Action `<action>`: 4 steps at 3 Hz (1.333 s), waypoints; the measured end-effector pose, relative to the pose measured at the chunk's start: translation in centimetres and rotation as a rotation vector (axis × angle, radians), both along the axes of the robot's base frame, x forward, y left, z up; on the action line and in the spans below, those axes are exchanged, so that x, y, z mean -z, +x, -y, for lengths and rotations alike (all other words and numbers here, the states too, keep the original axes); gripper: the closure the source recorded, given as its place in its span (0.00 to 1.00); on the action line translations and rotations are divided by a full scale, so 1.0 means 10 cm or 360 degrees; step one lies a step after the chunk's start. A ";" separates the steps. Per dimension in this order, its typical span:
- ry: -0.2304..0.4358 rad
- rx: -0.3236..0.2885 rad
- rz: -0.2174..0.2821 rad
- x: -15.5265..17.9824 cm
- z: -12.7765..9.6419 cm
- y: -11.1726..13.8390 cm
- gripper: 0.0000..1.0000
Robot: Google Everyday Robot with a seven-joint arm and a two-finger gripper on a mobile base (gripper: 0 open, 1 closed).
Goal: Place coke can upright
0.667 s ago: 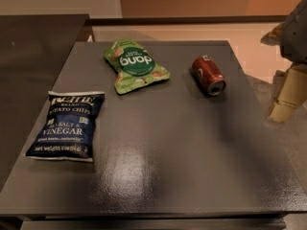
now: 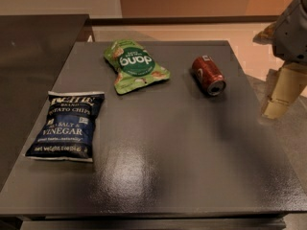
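Observation:
The coke can (image 2: 208,74) is red with silver ends and lies on its side on the dark grey table (image 2: 168,147), in the far right part, its silver end pointing toward the front right. My gripper (image 2: 282,90) hangs at the right edge of the view, beyond the table's right edge, to the right of the can and apart from it. It holds nothing that I can see. Part of the gripper is cut off by the frame.
A green snack bag (image 2: 135,65) lies at the far middle of the table. A blue salt and vinegar chip bag (image 2: 68,125) lies at the left. Another dark counter (image 2: 33,56) adjoins on the left. The floor shows beyond the right edge.
My gripper has shifted slightly to the left, toward the table's right edge. The can and both bags have not moved.

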State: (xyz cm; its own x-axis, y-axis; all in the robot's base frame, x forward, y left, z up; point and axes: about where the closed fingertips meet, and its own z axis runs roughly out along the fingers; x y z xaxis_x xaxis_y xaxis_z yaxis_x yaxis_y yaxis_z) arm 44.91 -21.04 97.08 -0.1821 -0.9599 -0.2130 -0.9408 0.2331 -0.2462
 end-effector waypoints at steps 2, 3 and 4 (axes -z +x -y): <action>0.0021 -0.0283 0.0037 0.19 -0.18 0.52 0.00; 0.0013 -0.0499 0.0110 0.20 -0.25 0.80 0.00; -0.0040 -0.0682 0.0181 0.21 -0.32 0.99 0.00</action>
